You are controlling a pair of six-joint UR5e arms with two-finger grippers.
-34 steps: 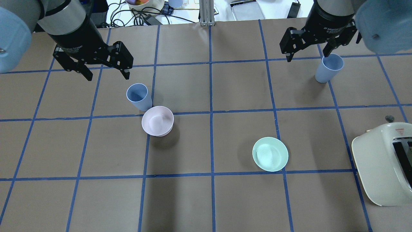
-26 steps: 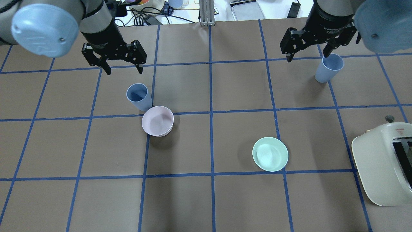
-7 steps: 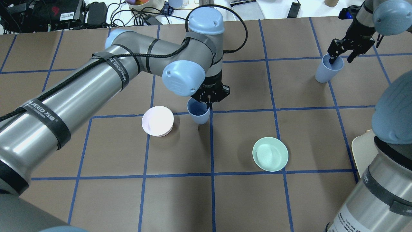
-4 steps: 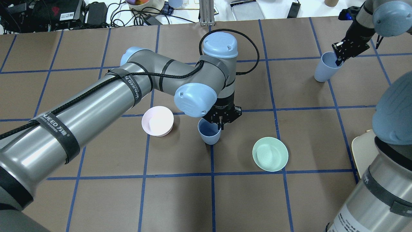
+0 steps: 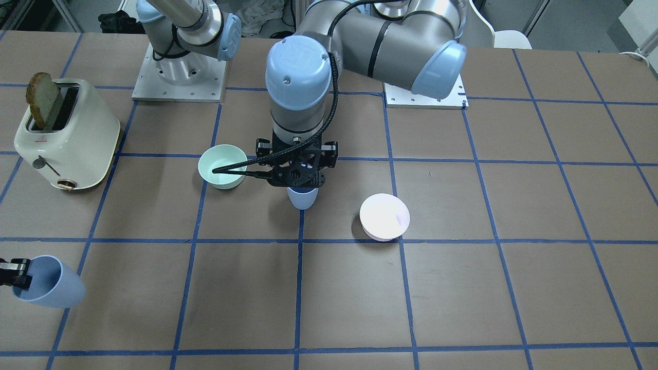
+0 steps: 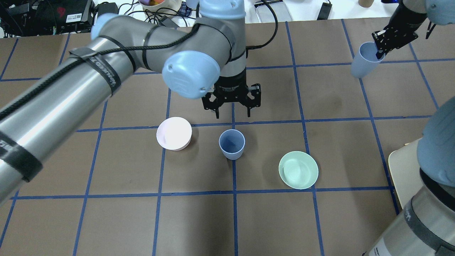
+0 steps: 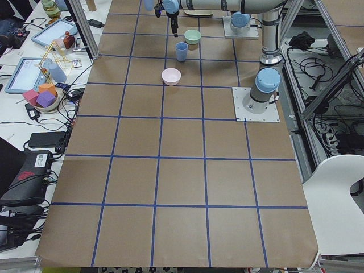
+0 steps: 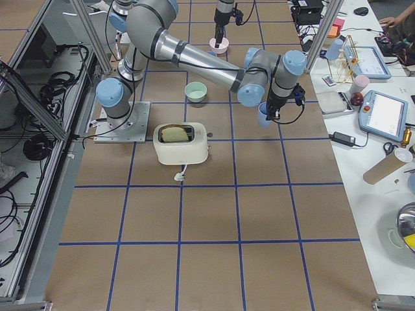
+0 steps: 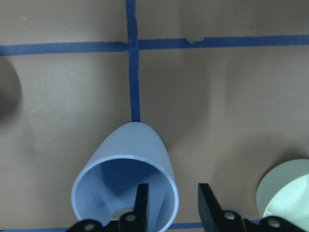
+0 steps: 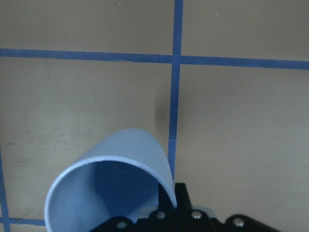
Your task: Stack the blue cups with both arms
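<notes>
One blue cup (image 6: 231,144) stands upright on the table between the two bowls; it also shows in the front view (image 5: 302,198) and the left wrist view (image 9: 125,186). My left gripper (image 6: 231,111) is open and empty, raised above and just behind this cup; in the wrist view its fingers (image 9: 141,203) straddle the cup's right rim. My right gripper (image 6: 382,48) is shut on the rim of the second blue cup (image 6: 364,62) and holds it tilted, off the table at the far right. It also shows in the front view (image 5: 49,288) and the right wrist view (image 10: 111,188).
A pale pink bowl (image 6: 174,133) sits left of the standing cup and a mint-green bowl (image 6: 298,170) right of it. A cream toaster (image 5: 67,136) with bread stands at the right near edge. Clutter lies beyond the table's far edge.
My left gripper has opened, let go of its cup on the table and risen away from it. My right gripper has lifted its cup higher.
</notes>
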